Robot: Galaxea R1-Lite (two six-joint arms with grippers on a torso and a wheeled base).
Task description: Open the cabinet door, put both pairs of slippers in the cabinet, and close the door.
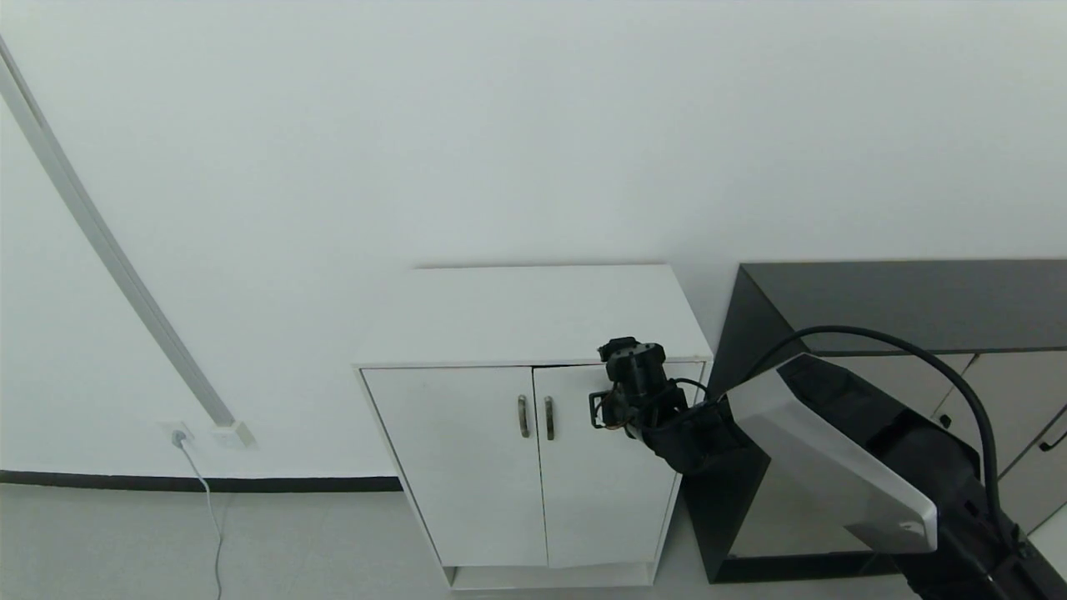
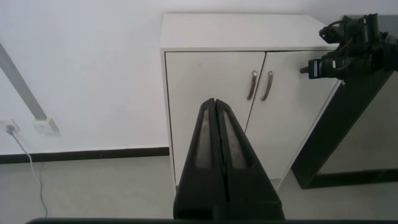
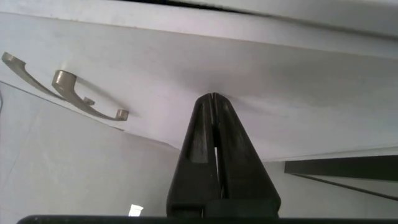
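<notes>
A white two-door cabinet (image 1: 533,317) stands against the wall, both doors about shut, with a thin dark gap along the top of its right door (image 1: 604,500). Two curved metal handles (image 1: 548,418) meet at the middle seam. My right gripper (image 3: 213,98) is shut, its tip right at the upper part of the right door, to the right of the handles (image 3: 93,102). From farther back, the left wrist view shows it at that door (image 2: 306,70). My left gripper (image 2: 214,102) is shut and holds nothing. It is well back from the cabinet front (image 2: 211,81).
A dark grey cabinet (image 1: 900,300) stands right beside the white one on its right. On the left wall are a socket with a hanging cable (image 1: 177,435) and a slanted white conduit (image 1: 108,250). Bare floor (image 1: 292,542) lies left of the cabinet.
</notes>
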